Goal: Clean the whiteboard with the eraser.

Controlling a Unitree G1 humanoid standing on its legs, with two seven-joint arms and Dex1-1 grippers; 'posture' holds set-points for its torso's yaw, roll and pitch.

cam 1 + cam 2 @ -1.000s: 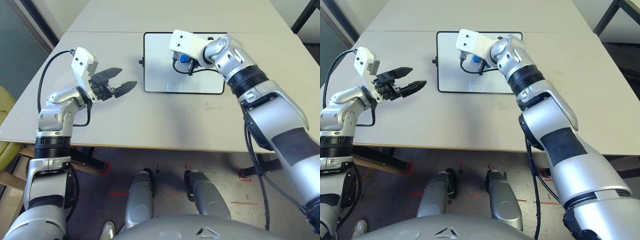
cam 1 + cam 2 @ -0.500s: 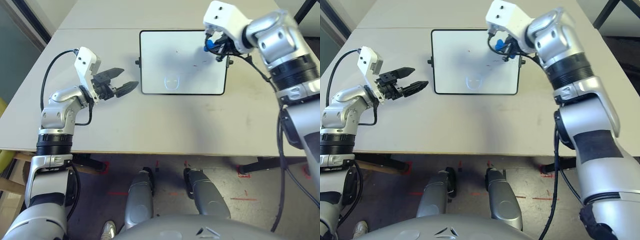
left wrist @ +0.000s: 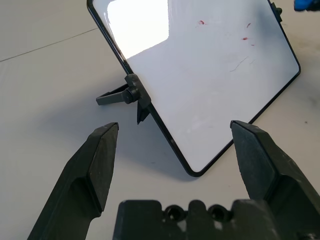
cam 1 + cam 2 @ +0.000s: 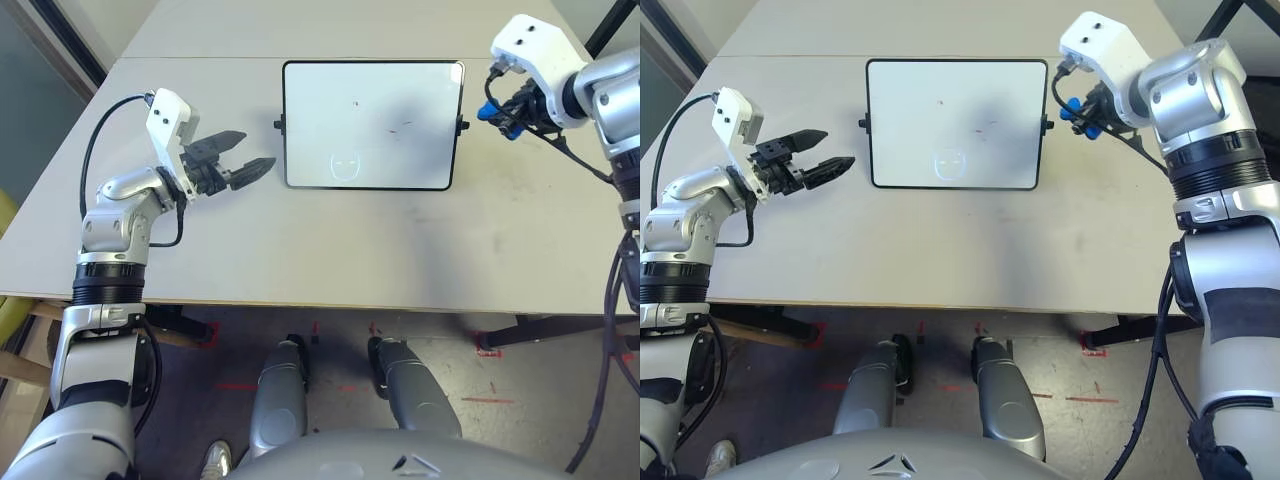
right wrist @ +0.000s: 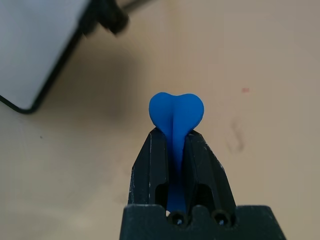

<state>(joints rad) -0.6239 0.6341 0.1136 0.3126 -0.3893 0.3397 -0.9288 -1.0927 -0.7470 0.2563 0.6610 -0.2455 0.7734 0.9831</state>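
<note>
While the whiteboard (image 4: 371,124) stands propped up mid-desk (image 4: 300,240) with faint red specks left, the eraser (image 5: 176,116) sits clamped in the right end effector (image 4: 507,113), off the board's right edge, likely between strokes. Left end effector (image 4: 240,165) hovers open beside the left knob (image 4: 279,124), ready to steady.

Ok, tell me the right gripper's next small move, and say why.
Probably swing the right gripper back over the whiteboard and lower the eraser onto the faint red marks. The gripper holds the blue eraser clamped, but it hangs over bare table past the board's right edge, and small red specks plus a faint grey outline remain on the board.
</note>
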